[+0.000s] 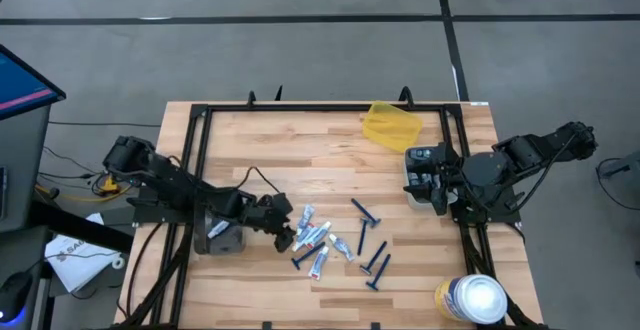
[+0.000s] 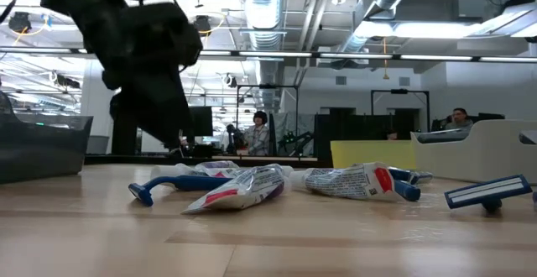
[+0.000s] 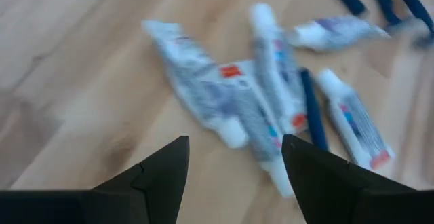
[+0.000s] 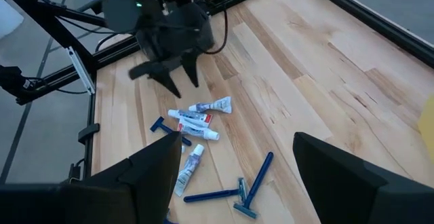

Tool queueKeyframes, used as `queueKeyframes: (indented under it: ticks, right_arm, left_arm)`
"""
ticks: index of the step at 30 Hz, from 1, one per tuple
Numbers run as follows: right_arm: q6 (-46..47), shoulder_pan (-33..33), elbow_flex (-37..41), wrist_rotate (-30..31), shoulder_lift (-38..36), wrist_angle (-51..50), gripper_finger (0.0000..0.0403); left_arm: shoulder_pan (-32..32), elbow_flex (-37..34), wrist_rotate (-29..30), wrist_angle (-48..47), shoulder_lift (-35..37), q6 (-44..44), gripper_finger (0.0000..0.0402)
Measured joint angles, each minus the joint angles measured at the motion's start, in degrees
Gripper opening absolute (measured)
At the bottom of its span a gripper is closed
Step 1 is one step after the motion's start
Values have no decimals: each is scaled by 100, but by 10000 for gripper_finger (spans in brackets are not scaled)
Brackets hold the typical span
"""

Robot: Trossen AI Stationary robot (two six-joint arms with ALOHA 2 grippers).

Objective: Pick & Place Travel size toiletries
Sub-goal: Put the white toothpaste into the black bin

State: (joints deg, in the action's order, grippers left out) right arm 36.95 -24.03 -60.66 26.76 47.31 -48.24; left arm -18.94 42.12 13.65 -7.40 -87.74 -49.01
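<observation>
A: From above, how far along is it?
B: Early, I judge. The squeeze tubes [image 1: 318, 236] and blue razors [image 1: 368, 238] lie scattered mid-table. The left gripper [image 1: 287, 232] hovers just beside the tubes, fingers apart, empty. The right gripper [image 1: 428, 178] waits near the white tray [image 1: 411, 175], also spread and empty.
A: At table height?
B: A tube [image 2: 243, 189] and a razor [image 2: 489, 191] lie flat on the wood; nothing is lifted.
A: Left wrist?
B: Its fingers [image 3: 154, 176] straddle bare wood, the tubes [image 3: 268, 81] just ahead.
A: Right wrist?
B: It shows the pile [image 4: 196, 125] far off, with the left gripper [image 4: 175, 71] over it. Everything on the wood is left to place.
</observation>
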Motion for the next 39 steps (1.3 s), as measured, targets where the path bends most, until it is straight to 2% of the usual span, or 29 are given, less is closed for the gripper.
queueKeyframes:
  ticks: [3, 7, 10, 14, 19, 29, 36, 39]
  right_arm:
    - [6, 0, 0, 0, 0, -119, 276]
    - [7, 0, 0, 0, 0, -148, 276]
    - [-7, 0, 0, 0, 0, -148, 276]
    - [-80, 0, 0, -18, 0, -148, 276]
    - [-125, 0, 0, -140, -2, -148, 276]
    - [-136, 0, 0, -295, 0, -148, 276]
    - [-136, 0, 0, -423, 0, -145, 276]
    - [-136, 0, 0, -446, 0, -147, 276]
  left_arm:
    - [-286, 153, 107, 9, -18, 683, 231]
    - [-742, 216, 803, 2, -18, 1200, 231]
    - [-1013, 217, 1414, -3, -18, 1276, 231]
    - [-1132, 217, 1820, 53, -18, 1064, 231]
    - [-1132, 221, 1854, 124, -210, 773, 231]
    - [-1156, 764, 1627, 187, -1242, 613, 231]
    - [-1180, 810, 1614, -318, -1539, -629, 231]
    - [-1194, 800, 1605, -443, -1539, -870, 231]
